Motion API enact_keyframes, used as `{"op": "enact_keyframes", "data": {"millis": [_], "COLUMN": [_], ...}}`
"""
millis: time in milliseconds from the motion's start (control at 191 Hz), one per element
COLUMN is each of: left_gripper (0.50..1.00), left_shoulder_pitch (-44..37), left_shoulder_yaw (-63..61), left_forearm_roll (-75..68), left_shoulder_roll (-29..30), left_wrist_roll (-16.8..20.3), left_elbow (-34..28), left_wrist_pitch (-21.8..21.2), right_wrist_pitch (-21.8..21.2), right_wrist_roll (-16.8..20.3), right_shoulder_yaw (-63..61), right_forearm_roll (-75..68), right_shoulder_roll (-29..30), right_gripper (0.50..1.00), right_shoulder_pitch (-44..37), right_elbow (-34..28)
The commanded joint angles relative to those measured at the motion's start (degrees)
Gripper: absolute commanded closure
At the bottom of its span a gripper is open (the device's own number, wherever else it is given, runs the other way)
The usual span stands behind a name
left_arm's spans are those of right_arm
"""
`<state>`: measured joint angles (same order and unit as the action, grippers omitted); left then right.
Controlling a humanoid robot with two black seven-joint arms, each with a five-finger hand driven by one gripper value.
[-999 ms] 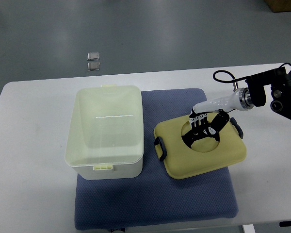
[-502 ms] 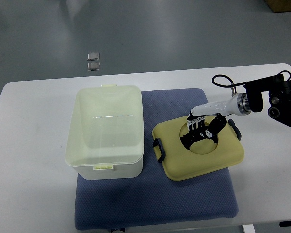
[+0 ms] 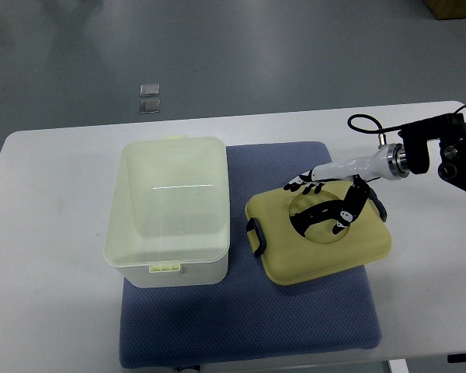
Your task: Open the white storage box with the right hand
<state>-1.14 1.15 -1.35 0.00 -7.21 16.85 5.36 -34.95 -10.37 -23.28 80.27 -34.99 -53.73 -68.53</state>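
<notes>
Resting on one blue mat (image 3: 295, 318): one open white storage box (image 3: 168, 208), one lid (image 3: 320, 238).

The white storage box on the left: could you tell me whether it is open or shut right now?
Open. The white storage box has no lid on it and its empty inside shows; the yellowish lid lies beside it on the blue mat.

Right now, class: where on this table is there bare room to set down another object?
Bare white table lies left of the open white storage box, and a strip runs along the far edge behind it. The blue mat is free at its near edge. The right side is crowded: the yellow lid lies there, with the right hand over it.
</notes>
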Motion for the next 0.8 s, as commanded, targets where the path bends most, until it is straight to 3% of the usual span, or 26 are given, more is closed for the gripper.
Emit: {"op": "enact_keyframes", "data": {"millis": [0,262,434,738,795], "left_gripper": [0.5,0.5,0.5,0.5,0.5], "left_shoulder_pitch": [0.0,0.0,0.0,0.0,0.0], "left_shoulder_yaw": [0.0,-0.09,-0.09,-0.18,-0.09], "left_forearm_roll": [0.03,0.03,0.03,-0.06,-0.14], "left_shoulder_roll": [0.0,0.0,0.0,0.0,0.0], "left_wrist_roll": [0.0,0.0,0.0,0.0,0.0], "left_elbow": [-0.06,-0.06,-0.06,0.03,0.2], "left_wrist_pitch": [0.0,0.0,0.0,0.0,0.0], "right_wrist_pitch": [-0.05,-0.05,-0.05,-0.03,2.77], "right_wrist_roll": [0.08,0.26,0.17,0.35,0.35], "right_shoulder_yaw": [-2.56,-7.4,-15.39,-22.34,-22.43], "right_forearm_roll": [-2.66,-6.44,-10.84,-45.64,-53.45], "right_shoulder_roll": [-0.52,-0.52,1.41,8.01,9.5], "right_gripper": [0.548,0.548,0.55,0.55,0.55], "right_shoulder_pitch": [-0.06,-0.94,-0.94,2.31,3.81], "right_elbow": [-0.02,0.42,4.02,17.11,19.84]}}
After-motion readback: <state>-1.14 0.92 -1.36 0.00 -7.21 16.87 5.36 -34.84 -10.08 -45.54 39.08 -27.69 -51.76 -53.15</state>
